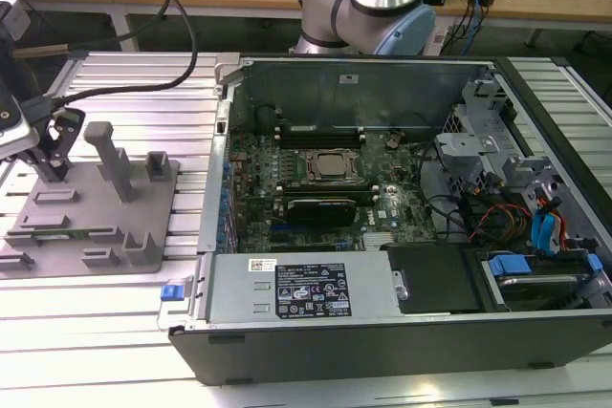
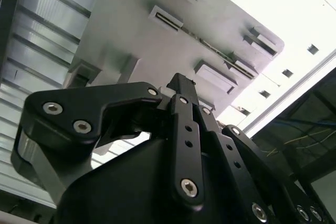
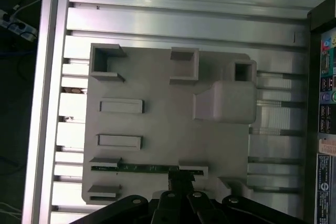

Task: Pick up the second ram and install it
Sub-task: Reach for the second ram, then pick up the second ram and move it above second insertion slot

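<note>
- The fingers (image 3: 181,178) hung near the second ram (image 3: 136,168), closed.
- The thin green stick sat slotted in the grey fixture (image 3: 157,124) on the ribbed worktop (image 3: 173,24).
- It looked light, stiff and fragile, best pinched across its flat faces.

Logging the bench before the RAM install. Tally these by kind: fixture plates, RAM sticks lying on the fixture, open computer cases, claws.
Grey fixture plate: 1
Second ram, the green stick lying on the plate: 1
Open computer case: 1
Claw: 1
Total: 4
</note>
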`<state>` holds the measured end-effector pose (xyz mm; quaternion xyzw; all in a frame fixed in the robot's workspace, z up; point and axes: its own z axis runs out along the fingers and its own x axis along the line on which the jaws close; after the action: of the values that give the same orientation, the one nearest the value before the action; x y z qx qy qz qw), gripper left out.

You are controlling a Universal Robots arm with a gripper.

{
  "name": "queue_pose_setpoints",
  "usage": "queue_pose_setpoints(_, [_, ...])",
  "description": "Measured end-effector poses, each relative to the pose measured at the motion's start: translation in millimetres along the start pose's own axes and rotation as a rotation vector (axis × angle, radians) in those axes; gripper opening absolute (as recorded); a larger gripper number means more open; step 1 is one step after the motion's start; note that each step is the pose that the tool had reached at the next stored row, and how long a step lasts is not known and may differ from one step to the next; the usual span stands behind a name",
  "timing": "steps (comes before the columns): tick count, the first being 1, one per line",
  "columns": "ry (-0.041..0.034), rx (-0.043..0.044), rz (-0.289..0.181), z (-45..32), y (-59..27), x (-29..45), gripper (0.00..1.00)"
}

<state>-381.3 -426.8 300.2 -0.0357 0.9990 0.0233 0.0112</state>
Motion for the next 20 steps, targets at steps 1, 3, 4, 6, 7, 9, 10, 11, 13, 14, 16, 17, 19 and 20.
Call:
queue_pose_setpoints(1, [0.0004,-0.0002,-0.009,0.5,-1.6,1.8,0.08])
queue_pose_setpoints(3, [0.0007,-0.0002,-0.013,1.0,-2.2,2.3,0.08])
queue_pose_setpoints(4, [0.0006,-0.0002,-0.013,1.0,-2.2,2.3,0.08])
queue_pose_setpoints(6, [0.0006,-0.0002,-0.014,1.0,-2.2,2.3,0.08])
queue_pose_setpoints(7, [0.0007,-0.0003,-0.014,1.0,-2.2,2.3,0.08])
queue_pose_setpoints(9, [0.0007,-0.0002,-0.014,1.0,-2.2,2.3,0.08])
queue_pose_setpoints(10, [0.0006,-0.0003,-0.014,1.0,-2.2,2.2,0.08])
queue_pose_setpoints(11, [0.0007,-0.0003,-0.014,1.0,-2.2,2.3,0.08])
queue_pose_setpoints(13, [0.0007,-0.0003,-0.014,1.0,-2.2,2.3,0.08])
queue_pose_setpoints(14, [0.0007,-0.0003,-0.014,1.0,-2.2,2.3,0.08])
queue_pose_setpoints(16, [0.0007,-0.0003,-0.014,1.0,-2.2,2.3,0.08])
queue_pose_setpoints(17, [0.0008,-0.0004,-0.018,1.0,-2.2,2.3,0.08])
queue_pose_setpoints(19, [0.0043,-0.0021,-0.093,1.1,-2.2,2.3,0.08])
queue_pose_setpoints(20, [0.0056,-0.0027,-0.121,1.1,-2.2,2.3,0.08])
